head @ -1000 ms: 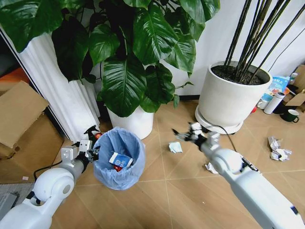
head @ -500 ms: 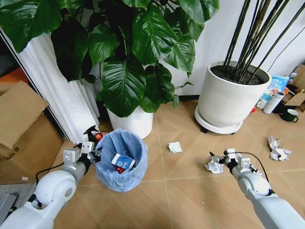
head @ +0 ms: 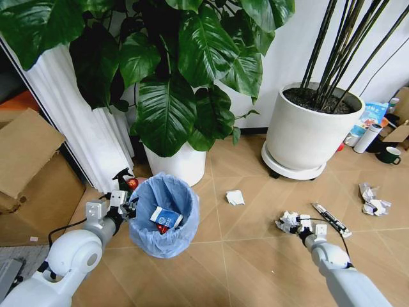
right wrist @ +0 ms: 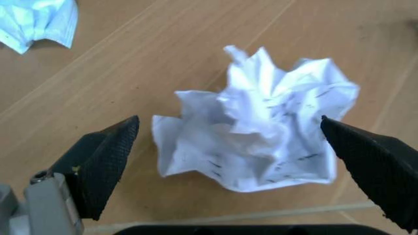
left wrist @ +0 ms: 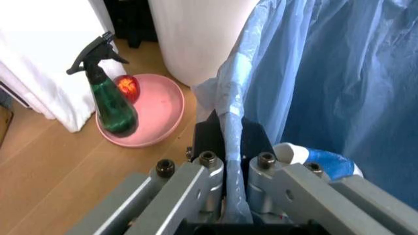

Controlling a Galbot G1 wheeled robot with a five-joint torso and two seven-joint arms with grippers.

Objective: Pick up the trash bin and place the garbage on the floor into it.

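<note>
The trash bin (head: pixel 163 216), lined with a crinkly light-blue bag (left wrist: pixel 326 73), stands on the floor with a blue-white packet (head: pixel 166 217) inside. My left gripper (head: pixel 124 208) (left wrist: pixel 232 169) is shut on its rim and bag edge. My right gripper (head: pixel 296 224) (right wrist: pixel 228 122) is open low over the floor, and a crumpled white paper wad (head: pixel 285 221) (right wrist: pixel 261 127) lies between its black fingertips (right wrist: pixel 107 156). More garbage lies around: a folded white paper (head: pixel 235 197) (right wrist: pixel 39 19), a black-white stick wrapper (head: pixel 331 219) and crumpled paper (head: pixel 372 199).
Two large white plant pots (head: pixel 312 134) (head: pixel 177 165) stand behind. A cardboard box (head: pixel 25 153) is at the left. A green spray bottle (left wrist: pixel 111 100) sits in a pink dish (left wrist: pixel 153 117) beside the bin. A white bottle (head: pixel 367 137) and dark mug (head: pixel 390 155) stand far right.
My right arm swung from near the round pot down and back to the paper wad on the floor, uncovering the stick wrapper. The left gripper and bin barely moved.
</note>
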